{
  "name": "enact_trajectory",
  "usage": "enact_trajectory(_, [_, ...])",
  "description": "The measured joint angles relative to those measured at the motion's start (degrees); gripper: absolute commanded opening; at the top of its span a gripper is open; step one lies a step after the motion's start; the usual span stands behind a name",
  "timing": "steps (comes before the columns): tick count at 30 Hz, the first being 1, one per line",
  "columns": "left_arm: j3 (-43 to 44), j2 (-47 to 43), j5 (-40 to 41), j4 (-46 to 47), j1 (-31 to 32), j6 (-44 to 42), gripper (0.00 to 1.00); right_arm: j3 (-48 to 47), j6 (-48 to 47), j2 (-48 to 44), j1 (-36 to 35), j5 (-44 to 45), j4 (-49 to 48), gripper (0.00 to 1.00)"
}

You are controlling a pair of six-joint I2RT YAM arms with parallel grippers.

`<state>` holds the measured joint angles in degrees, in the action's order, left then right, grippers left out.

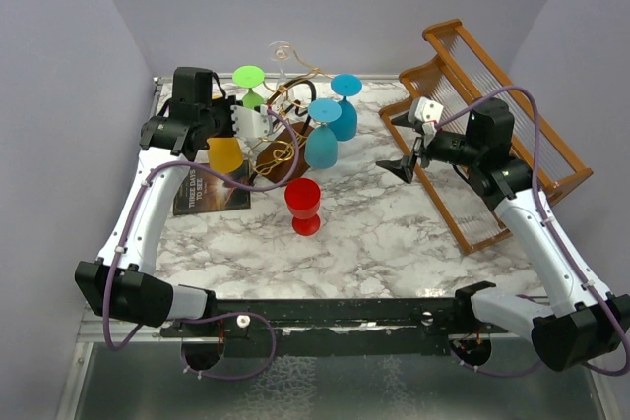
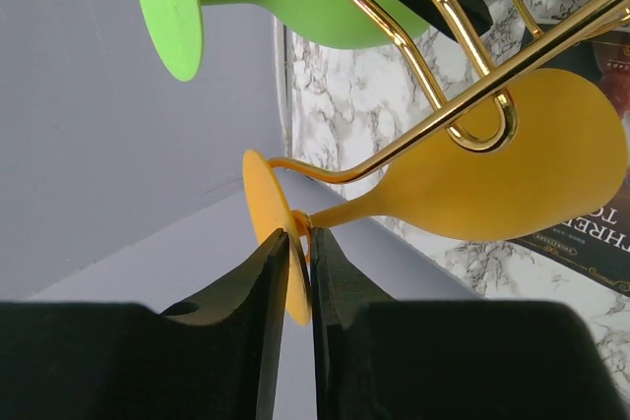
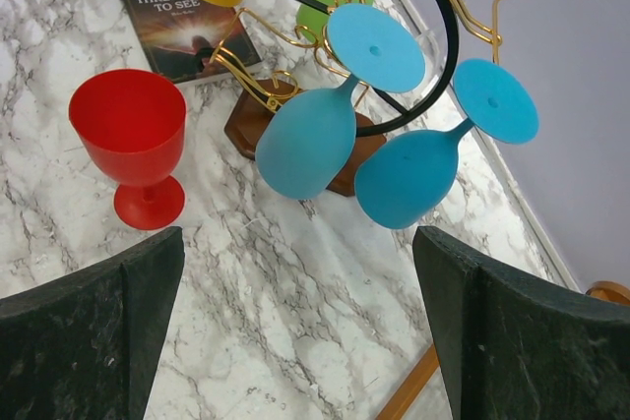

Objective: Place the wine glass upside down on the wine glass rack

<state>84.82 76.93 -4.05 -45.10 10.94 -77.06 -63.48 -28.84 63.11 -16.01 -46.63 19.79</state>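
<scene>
Currently, the left gripper (image 2: pixel 297 248) is clenched on the foot of the yellow glass (image 2: pixel 522 169): both black fingers (image 2: pixel 261 292) press the thin yellow disc where the stem meets it. The yellow glass is at the left side of the rack (image 1: pixel 283 152), with its foot toward the gripper and its bowl hanging away from it, above the book (image 1: pixel 209 192). A gold wire of the rack crosses just beside the stem and over the bowl. Whether the foot bears on that wire cannot be told. The green glass (image 2: pixel 335 7) hangs on the rack just behind the yellow one, foot outward. Two blue glasses (image 3: pixel 305 145) hang bowl-down on the right side of the rack, near each other. A clear glass (image 1: pixel 283 51) sits at the top rear of the rack. The red glass (image 3: pixel 128 125) stands upright on the marble table (image 1: pixel 394 233), in front of the rack's dark wooden base and apart from it. The right gripper (image 3: pixel 295 263) is released, with its fingers spread wide and nothing between them. It hangs above the table between the blue glasses and the slatted rack (image 1: pixel 512 145), which lies along the right edge of the table.
</scene>
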Motion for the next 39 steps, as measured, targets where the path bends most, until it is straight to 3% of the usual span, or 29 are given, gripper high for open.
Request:
enact_trajectory(13, [0.1,0.0,-2.9,-2.6,0.0,0.0,0.32,0.0,-1.1,0.3,0.0,0.0,0.5,1.0])
enact_trajectory(20, [1.1,0.0,-5.7,-4.2,0.0,1.9,0.45,-6.6,-5.7,2.9,0.0,0.0,10.4,0.96])
enact_trajectory(25, [4.8,0.0,-9.7,-4.4,0.0,7.8,0.76,-11.3,-10.0,4.5,-1.0,0.0,17.5,0.96])
enact_trajectory(27, [6.0,0.0,-11.6,-4.4,0.0,11.0,0.96,-11.3,-11.1,4.5,-3.2,0.2,19.8,0.96])
enact_trajectory(28, [6.6,0.0,-13.0,-4.2,0.0,12.6,0.99,-11.3,-11.6,4.7,-5.1,0.4,20.8,0.96])
enact_trajectory(33, [7.4,-0.6,-17.6,-1.8,-0.1,23.6,0.99,-11.3,-13.8,6.7,-15.3,2.5,22.9,0.96])
enact_trajectory(39, [8.2,-1.8,-16.5,4.7,-0.9,38.0,0.99,-11.1,-16.7,11.4,-23.6,3.7,23.0,0.91])
